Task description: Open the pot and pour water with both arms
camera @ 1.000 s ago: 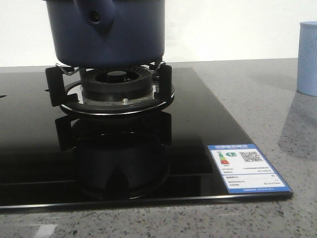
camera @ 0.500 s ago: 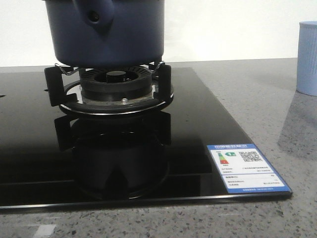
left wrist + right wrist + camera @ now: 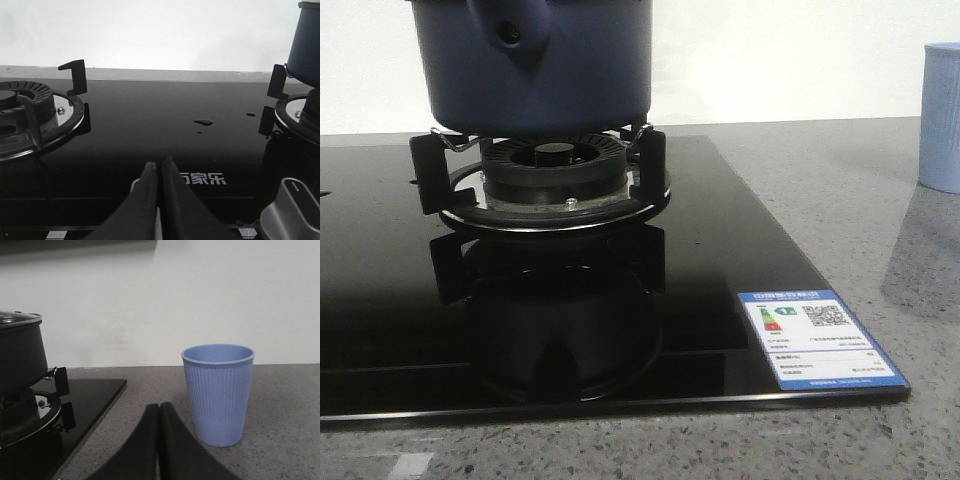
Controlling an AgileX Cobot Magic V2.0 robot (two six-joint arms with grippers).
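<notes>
The dark navy pot (image 3: 535,65) stands on the right burner's trivet (image 3: 550,180), its handle stub with a small hole facing the camera. It also shows in the left wrist view (image 3: 306,42) and, with its lid rim, in the right wrist view (image 3: 19,357). My left gripper (image 3: 160,165) is shut and empty, low over the black glass hob between the two burners. My right gripper (image 3: 159,407) is shut and empty over the grey counter, just short of the pale blue ribbed cup (image 3: 218,392). Neither gripper shows in the front view.
The black glass hob (image 3: 720,250) carries a blue energy label (image 3: 818,338) at its front right corner. A second burner (image 3: 30,112) and a silver knob (image 3: 290,212) show in the left wrist view. Small water drops (image 3: 203,122) lie on the glass. The cup stands at the far right (image 3: 942,115).
</notes>
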